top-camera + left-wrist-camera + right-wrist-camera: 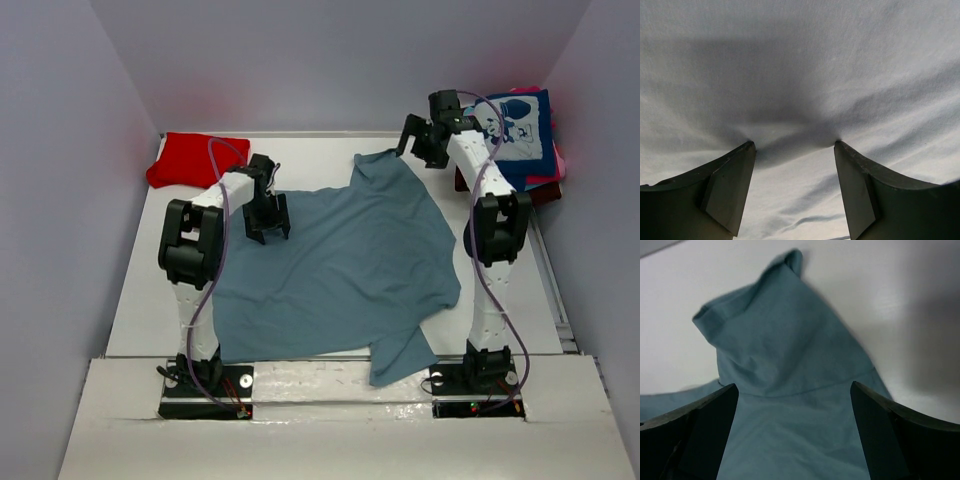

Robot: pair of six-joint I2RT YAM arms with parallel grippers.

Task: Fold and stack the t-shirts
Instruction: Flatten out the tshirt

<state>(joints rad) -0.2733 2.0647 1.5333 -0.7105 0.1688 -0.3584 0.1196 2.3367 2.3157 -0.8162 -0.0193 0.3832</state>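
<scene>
A dusty grey-blue t-shirt (pixel 340 270) lies spread across the middle of the table, one sleeve hanging past the front edge. My left gripper (pixel 268 232) stands on its left part, open, with both fingertips pressed into the cloth (pixel 800 75), which dimples around them; the left gripper (pixel 794 145) holds nothing. My right gripper (pixel 418 148) hovers over the shirt's back right sleeve (pixel 785 330). The right gripper (pixel 794 386) is wide open and empty. A folded red t-shirt (pixel 195 160) lies at the back left.
A stack of t-shirts sits at the back right, a navy one with a cartoon print (pixel 520 135) on top, pink (pixel 558 162) and maroon (pixel 545 192) edges showing beneath. Grey walls enclose the white table (pixel 150 290) on three sides.
</scene>
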